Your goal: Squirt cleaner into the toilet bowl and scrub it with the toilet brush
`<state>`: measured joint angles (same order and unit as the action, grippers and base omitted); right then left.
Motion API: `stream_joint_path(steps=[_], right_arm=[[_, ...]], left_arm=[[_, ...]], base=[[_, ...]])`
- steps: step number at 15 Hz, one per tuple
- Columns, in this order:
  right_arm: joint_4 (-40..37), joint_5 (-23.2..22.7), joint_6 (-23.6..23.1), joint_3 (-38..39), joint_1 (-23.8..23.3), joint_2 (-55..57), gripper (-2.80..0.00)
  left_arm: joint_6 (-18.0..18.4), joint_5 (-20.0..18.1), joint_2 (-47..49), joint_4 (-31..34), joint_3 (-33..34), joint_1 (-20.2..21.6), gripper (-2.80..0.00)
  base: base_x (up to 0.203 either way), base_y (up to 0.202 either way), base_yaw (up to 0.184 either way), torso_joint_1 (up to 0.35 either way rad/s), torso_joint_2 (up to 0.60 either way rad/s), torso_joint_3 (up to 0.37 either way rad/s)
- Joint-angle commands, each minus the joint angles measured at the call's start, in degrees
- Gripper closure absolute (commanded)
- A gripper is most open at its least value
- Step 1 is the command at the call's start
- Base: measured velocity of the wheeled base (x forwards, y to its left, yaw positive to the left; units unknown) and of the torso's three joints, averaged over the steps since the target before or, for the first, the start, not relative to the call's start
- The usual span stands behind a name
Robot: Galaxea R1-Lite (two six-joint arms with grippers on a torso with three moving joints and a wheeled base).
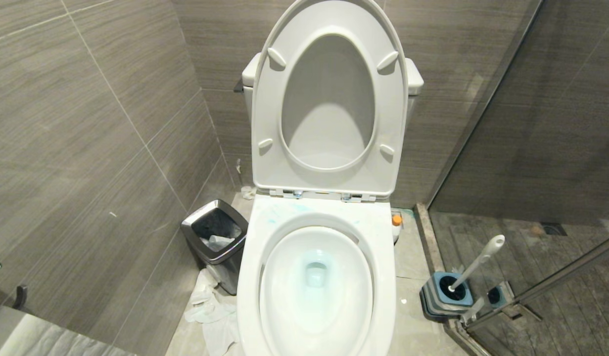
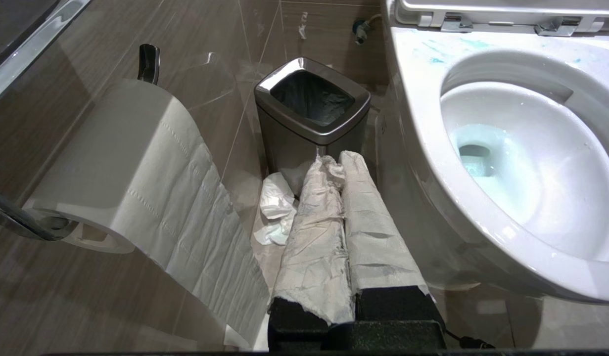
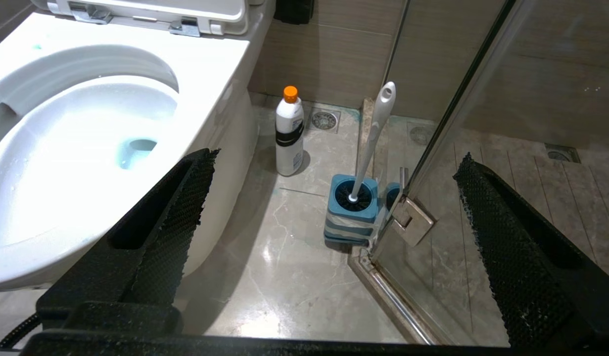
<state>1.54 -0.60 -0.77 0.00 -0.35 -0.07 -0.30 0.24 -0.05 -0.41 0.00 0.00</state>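
The white toilet bowl (image 1: 250, 277) stands with seat and lid raised; pale turquoise water sits in its basin and faint blue smears mark the rim behind it. The cleaner (image 3: 289, 133), a whitish bottle with an orange cap (image 1: 396, 220), stands upright on the floor by the toilet's right side. The toilet brush (image 3: 376, 133) leans in its blue-and-grey holder (image 3: 351, 212) against the glass door. My right gripper (image 3: 336, 158) hangs open and empty, short of both. My left gripper (image 2: 334, 160), its fingers wrapped in paper, is shut beside the bowl's left wall (image 2: 418, 123). Neither arm shows in the head view.
A steel-rimmed waste bin (image 2: 311, 99) stands left of the toilet, with crumpled paper (image 2: 277, 207) on the floor before it. A paper roll (image 2: 126, 163) hangs on the left wall. A glass shower door with a metal hinge (image 3: 413, 220) bounds the right side.
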Motion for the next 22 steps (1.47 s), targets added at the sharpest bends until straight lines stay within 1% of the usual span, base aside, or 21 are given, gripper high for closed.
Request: stream_joint_path(steps=[1, 22], right_arm=[[0.0, 0.0, 0.0, 0.6, 0.0, -0.1, -2.80], [0.0, 0.0, 0.0, 0.6, 0.0, 0.0, -2.80]], left_arm=[[0.0, 0.0, 0.0, 0.0, 0.4, 0.0, 0.00], [-0.1, 0.0, 0.0, 0.0, 0.4, 0.0, 0.00]], base=[[0.000, 0.000, 0.000, 0.000, 0.00, 0.000], [0.000, 0.000, 0.000, 0.000, 0.00, 0.000]])
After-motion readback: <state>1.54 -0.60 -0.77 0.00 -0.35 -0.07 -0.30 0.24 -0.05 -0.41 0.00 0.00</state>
